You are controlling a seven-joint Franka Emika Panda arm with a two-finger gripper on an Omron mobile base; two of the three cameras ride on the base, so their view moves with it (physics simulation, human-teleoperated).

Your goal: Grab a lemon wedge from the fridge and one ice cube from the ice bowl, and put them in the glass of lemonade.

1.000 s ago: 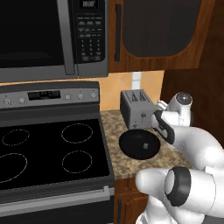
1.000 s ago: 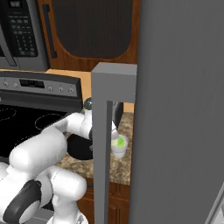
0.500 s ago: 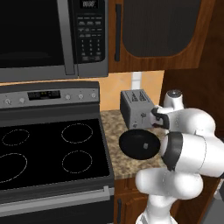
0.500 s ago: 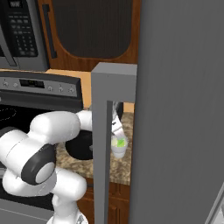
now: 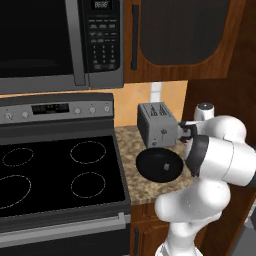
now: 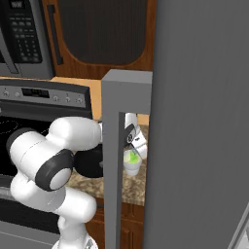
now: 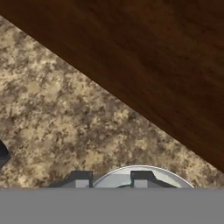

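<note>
- The pincer [image 7: 110, 180] hangs just above the glass of lemonade [image 6: 132, 163], its tips apart over the rim; whether they grip anything I cannot tell.
- A lemon wedge [image 6: 131, 157] shows bright green in the glass, which stands on the speckled bench [image 7: 65, 118] just right of the ice bowl [image 5: 160, 164].
- The toaster [image 5: 157, 124] stands beyond the bowl.
- The fridge [image 6: 199, 121] rises at the right.

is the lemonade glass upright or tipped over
Upright. In the right base view the glass of lemonade stands on the counter with a yellow-green piece at its top.
</note>
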